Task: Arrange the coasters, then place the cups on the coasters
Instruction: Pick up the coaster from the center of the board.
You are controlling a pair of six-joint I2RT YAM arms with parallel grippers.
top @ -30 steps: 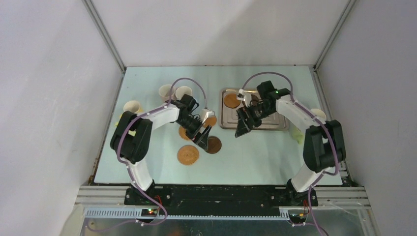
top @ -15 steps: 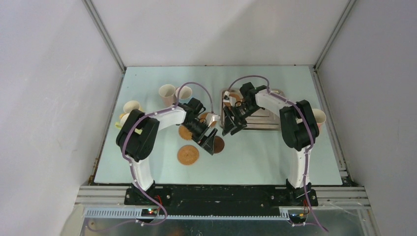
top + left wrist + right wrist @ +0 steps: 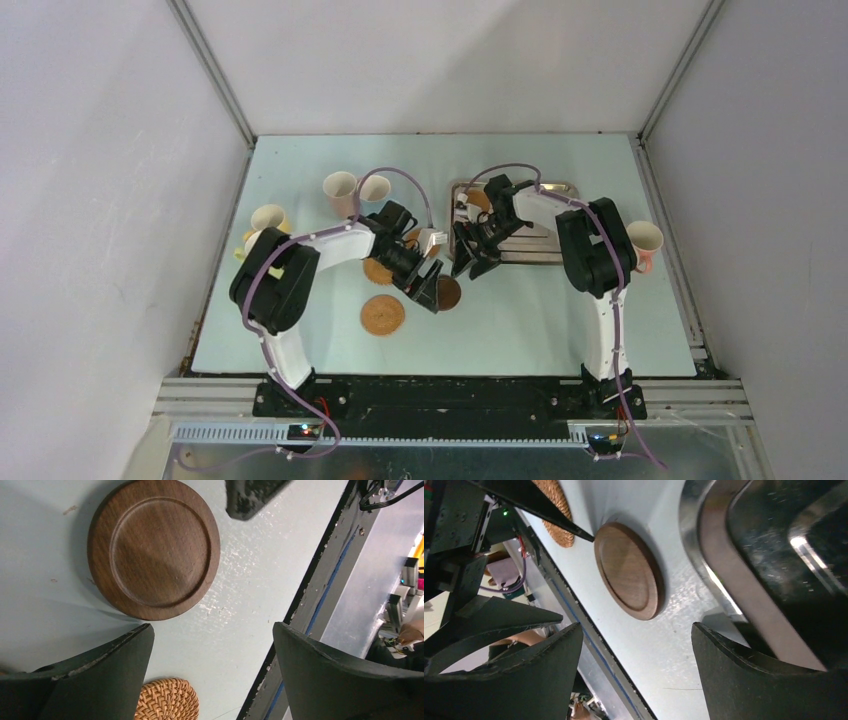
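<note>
The dark brown coaster (image 3: pixel 154 547) lies flat on the tabletop (image 3: pixel 240 580), just beside the steel tray (image 3: pixel 709 555) and near a woven tan coaster (image 3: pixel 167 700). The left fingers (image 3: pixel 100 675) are spread wide above the tabletop, close to the dark disc, and grasp nothing. The right fingers (image 3: pixel 524 675) are also apart and empty, angled low towards the same disc from the tray side. With both arms converging on this one coaster, the step in hand is probably laying the coasters out in the open centre, where there is room for a row. The cups (image 3: pixel 340 188) stand upright at the far left, with a pink cup (image 3: pixel 643 240) at the right edge, most likely kept aside until the discs are set. No brand, label or writing can be read anywhere.
</note>
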